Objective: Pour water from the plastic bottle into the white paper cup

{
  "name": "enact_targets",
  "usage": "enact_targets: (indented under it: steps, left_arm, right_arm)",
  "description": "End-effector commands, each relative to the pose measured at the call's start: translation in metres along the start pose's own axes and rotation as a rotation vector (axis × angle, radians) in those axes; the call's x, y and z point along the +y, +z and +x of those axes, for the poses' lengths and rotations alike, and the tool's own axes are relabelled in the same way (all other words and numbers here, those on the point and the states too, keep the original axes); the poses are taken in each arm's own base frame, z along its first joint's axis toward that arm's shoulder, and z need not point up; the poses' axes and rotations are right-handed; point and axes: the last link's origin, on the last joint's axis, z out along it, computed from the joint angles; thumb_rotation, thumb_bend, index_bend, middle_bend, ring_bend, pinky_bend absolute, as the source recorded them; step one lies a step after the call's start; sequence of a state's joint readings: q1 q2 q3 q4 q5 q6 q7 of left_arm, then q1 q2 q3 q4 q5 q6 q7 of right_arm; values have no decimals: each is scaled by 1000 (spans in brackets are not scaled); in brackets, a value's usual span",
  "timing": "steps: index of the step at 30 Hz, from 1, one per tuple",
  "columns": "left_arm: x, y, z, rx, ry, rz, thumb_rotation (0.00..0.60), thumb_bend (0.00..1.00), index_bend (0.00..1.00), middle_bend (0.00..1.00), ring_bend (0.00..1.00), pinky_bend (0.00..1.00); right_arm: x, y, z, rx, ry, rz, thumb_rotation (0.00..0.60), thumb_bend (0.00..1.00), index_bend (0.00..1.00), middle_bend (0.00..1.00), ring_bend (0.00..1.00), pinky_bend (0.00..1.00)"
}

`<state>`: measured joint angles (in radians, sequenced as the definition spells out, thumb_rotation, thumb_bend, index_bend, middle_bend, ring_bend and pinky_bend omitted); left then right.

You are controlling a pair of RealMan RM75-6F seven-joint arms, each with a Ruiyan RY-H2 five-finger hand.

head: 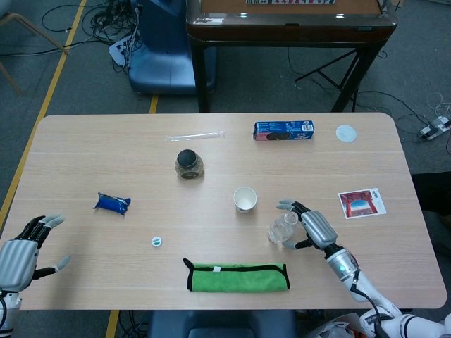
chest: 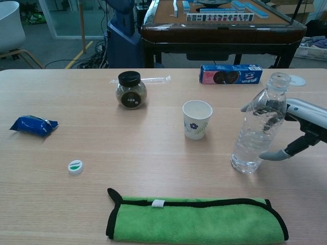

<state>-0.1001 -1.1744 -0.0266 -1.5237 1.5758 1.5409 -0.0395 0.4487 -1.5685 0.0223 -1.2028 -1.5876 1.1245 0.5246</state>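
The uncapped clear plastic bottle (head: 283,229) (chest: 258,130) stands upright, holding some water, right of the white paper cup (head: 245,199) (chest: 196,119). My right hand (head: 313,227) (chest: 306,112) is at the bottle's right side, its fingers (chest: 249,107) reaching round behind the bottle and the thumb (chest: 272,155) low beside it. I cannot see a firm grip; the fingers are still spread. My left hand (head: 21,255) hovers at the table's near left corner with fingers apart and nothing in it. The cup stands upright and looks empty.
A green towel (head: 237,276) (chest: 196,219) lies along the front edge below the bottle. The bottle cap (head: 156,241) (chest: 75,166), a blue packet (head: 113,203), a dark-lidded jar (head: 189,163), a cookie box (head: 283,130), a wrapped straw (head: 194,136), a picture card (head: 361,202) and a white lid (head: 345,133) lie about.
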Motion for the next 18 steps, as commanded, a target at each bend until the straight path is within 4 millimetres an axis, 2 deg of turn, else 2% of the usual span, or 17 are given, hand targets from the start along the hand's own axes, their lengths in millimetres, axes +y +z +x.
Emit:
enact_targets:
  steps: [1, 11, 18]
  left_arm:
    - [0, 0, 0, 1, -1, 0, 600, 133, 224, 213, 156, 484]
    - [0, -1, 2, 2, -4, 4, 600, 134, 225, 213, 156, 484]
    - [0, -1, 2, 0, -5, 4, 600, 134, 224, 213, 155, 484]
  right_arm:
    - [-1, 3, -2, -5, -1, 3, 600, 0, 195, 139, 120, 312]
    - [-3, 12, -11, 0, 17, 30, 600, 0, 195, 190, 123, 312]
    - [-4, 13, -14, 19, 24, 64, 600, 0, 207, 248, 163, 312]
